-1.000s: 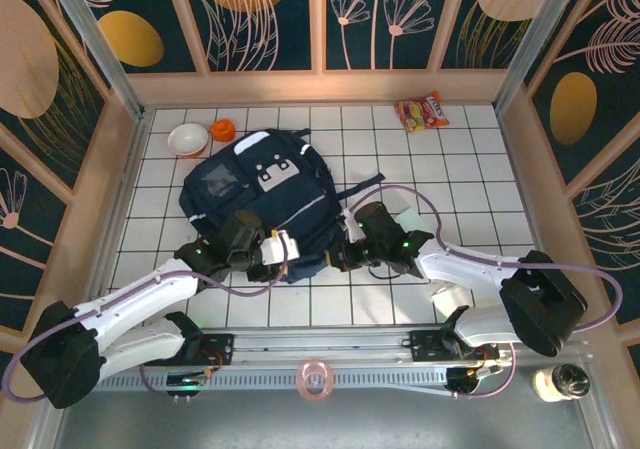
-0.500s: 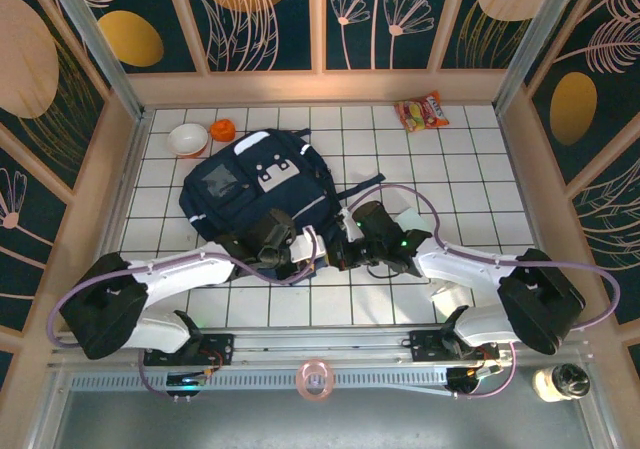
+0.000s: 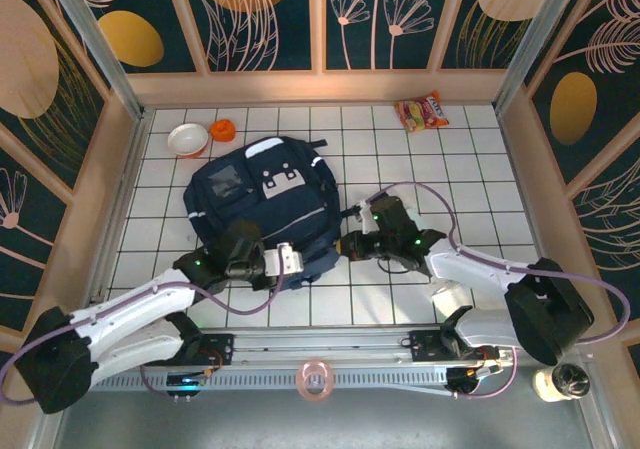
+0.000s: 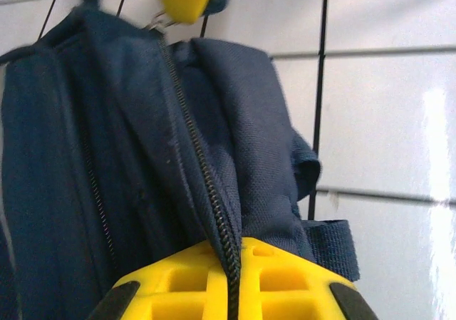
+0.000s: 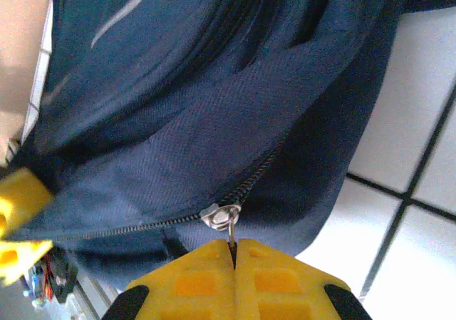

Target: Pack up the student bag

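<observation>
The student bag (image 3: pixel 262 207), a big navy-blue backpack with a grey-white patch, lies flat in the middle of the tiled floor. At its near edge, my left gripper (image 3: pixel 289 261) is shut on the bag's fabric beside the zipper. In the left wrist view the yellow jaws (image 4: pixel 231 261) pinch the zipper seam (image 4: pixel 206 184). At the bag's near right corner, my right gripper (image 3: pixel 350 245) is shut on the zipper pull. In the right wrist view its jaws (image 5: pixel 234 246) clamp the metal tab just below the silver slider (image 5: pixel 219 217). The zipper looks closed to the left of the slider.
A white bowl (image 3: pixel 188 139) and a small orange object (image 3: pixel 222 129) sit at the back left, just behind the bag. A snack packet (image 3: pixel 421 111) lies at the back right. A tape roll (image 3: pixel 315 379) rests on the front rail. Wooden walls ring the floor.
My left gripper's jaws have closed on the bag's zipper edge and it has drawn back toward me. The bag has shifted and straightened. The right gripper stayed shut on the pull.
</observation>
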Controlling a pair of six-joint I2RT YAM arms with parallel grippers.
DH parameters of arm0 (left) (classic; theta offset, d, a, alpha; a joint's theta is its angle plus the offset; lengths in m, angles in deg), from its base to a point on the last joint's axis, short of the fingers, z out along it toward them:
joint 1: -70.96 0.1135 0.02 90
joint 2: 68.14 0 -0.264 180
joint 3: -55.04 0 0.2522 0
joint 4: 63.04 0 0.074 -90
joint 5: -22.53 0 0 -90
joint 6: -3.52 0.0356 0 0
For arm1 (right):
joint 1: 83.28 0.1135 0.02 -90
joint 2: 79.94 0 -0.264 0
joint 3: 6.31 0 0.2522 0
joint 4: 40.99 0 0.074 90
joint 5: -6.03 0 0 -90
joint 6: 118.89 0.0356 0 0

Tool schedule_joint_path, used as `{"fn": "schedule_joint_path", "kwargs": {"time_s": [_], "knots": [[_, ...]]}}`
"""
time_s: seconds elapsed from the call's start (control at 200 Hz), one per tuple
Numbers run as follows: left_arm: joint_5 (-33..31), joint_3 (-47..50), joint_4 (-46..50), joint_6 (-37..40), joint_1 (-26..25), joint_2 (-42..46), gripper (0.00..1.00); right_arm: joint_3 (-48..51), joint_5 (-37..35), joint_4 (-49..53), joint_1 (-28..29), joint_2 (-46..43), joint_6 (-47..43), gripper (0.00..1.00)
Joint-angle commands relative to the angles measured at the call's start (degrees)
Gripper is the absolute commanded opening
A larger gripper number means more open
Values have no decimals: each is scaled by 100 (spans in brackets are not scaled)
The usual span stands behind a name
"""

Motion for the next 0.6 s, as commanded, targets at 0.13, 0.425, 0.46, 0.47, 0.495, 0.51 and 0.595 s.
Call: {"fn": "schedule_joint_path", "kwargs": {"time_s": [0.13,0.425,0.46,0.47,0.495,0.51,0.595], "knots": [[-153,-334,844,-257,277,485,65,193,-442,-563,603,119,587,0],[-103,-642,-865,-1561,-419,-642,99,-80,-321,-445,650,103,403,0],[-175,-736,-985,-1638,-485,-896,99,-82,-317,-450,656,72,398,0],[-195,-763,-1015,-1655,-498,-965,99,-80,-317,-454,660,61,406,0],[-248,-824,-1095,-1717,-512,-1127,99,-80,-325,-446,660,34,412,0],[-256,-855,-1124,-1742,-522,-1215,99,-81,-330,-442,661,17,412,0],[-209,-1033,-1099,-1636,-523,-1681,78,-56,-377,-426,670,-97,421,0]]}}
